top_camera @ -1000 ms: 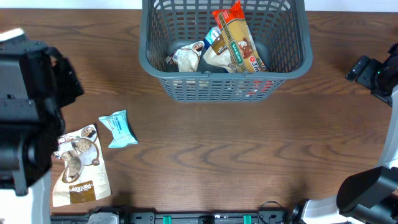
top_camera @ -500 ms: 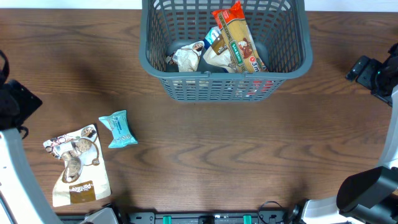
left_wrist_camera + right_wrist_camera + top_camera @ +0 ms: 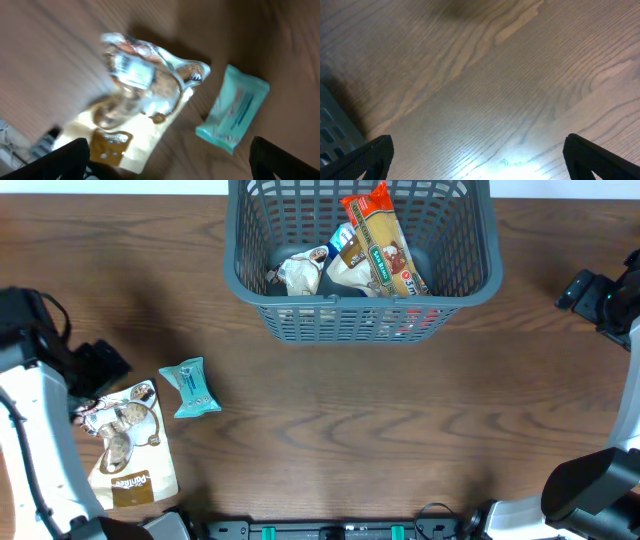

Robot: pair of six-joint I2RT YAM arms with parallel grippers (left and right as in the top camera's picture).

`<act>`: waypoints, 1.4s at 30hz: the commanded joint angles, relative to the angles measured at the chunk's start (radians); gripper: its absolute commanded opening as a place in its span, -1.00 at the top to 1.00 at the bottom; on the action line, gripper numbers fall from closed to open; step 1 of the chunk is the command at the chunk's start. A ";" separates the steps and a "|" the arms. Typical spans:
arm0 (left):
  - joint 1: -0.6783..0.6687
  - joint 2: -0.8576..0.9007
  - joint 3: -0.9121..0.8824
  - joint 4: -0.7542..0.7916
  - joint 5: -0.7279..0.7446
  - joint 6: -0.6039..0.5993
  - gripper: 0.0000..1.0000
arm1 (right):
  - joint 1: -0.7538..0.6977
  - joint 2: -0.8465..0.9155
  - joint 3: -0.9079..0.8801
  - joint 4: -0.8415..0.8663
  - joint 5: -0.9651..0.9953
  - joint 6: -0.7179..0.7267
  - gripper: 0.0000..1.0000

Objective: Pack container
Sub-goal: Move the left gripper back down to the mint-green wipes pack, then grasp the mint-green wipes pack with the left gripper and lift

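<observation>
Grey-blue container [image 3: 350, 320] with food packets [image 3: 378, 252] inside, well away from the left gripper [image 3: 97, 368], nearer the right gripper [image 3: 590, 290], both grippers spread wide and empty, tan snack pouch [image 3: 125, 460] partly beneath the left gripper, teal packet [image 3: 190, 388] just beside it.

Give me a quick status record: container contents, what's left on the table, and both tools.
container: grey-blue basket, far side of table
inside: pasta packet, crumpled white packet, at least
outside: teal packet, beige pouch, near left
left tool: open, empty, above beige pouch
right tool: open, empty, over bare table
</observation>
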 commanded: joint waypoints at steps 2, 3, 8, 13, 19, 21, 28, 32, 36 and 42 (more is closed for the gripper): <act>-0.042 -0.002 -0.094 0.069 0.187 0.089 -0.87 | -0.001 -0.004 -0.001 -0.002 0.003 0.011 -0.98; -0.060 0.000 -0.108 0.087 0.199 0.088 -0.88 | 0.000 -0.004 -0.001 -0.002 0.003 0.011 -0.98; -0.174 0.024 -0.127 0.138 0.196 0.088 -0.87 | 0.000 -0.004 -0.001 -0.002 0.003 0.011 -0.98; -0.293 0.092 -0.127 0.163 0.105 0.047 -0.87 | -0.001 -0.004 -0.001 -0.002 0.003 0.011 -0.98; -0.367 0.197 -0.127 0.174 0.030 -0.013 -0.88 | 0.000 -0.004 -0.001 -0.002 0.003 0.011 -0.99; -0.374 0.221 -0.127 0.179 0.013 -0.040 -0.88 | 0.000 -0.004 -0.001 -0.002 0.003 0.011 -0.98; -0.376 0.262 -0.127 0.187 -0.060 -0.061 -0.88 | 0.000 -0.004 -0.001 -0.002 0.003 0.011 -0.99; -0.377 0.272 -0.128 0.204 -0.063 -0.061 -0.88 | 0.000 -0.004 -0.001 -0.002 0.003 0.011 -0.99; -0.377 0.299 -0.128 0.211 -0.062 -0.060 -0.88 | -0.001 -0.004 -0.001 -0.002 0.003 0.011 -0.98; -0.378 0.347 -0.128 0.212 -0.054 -0.060 -0.88 | 0.000 -0.004 -0.001 -0.002 0.003 0.011 -0.98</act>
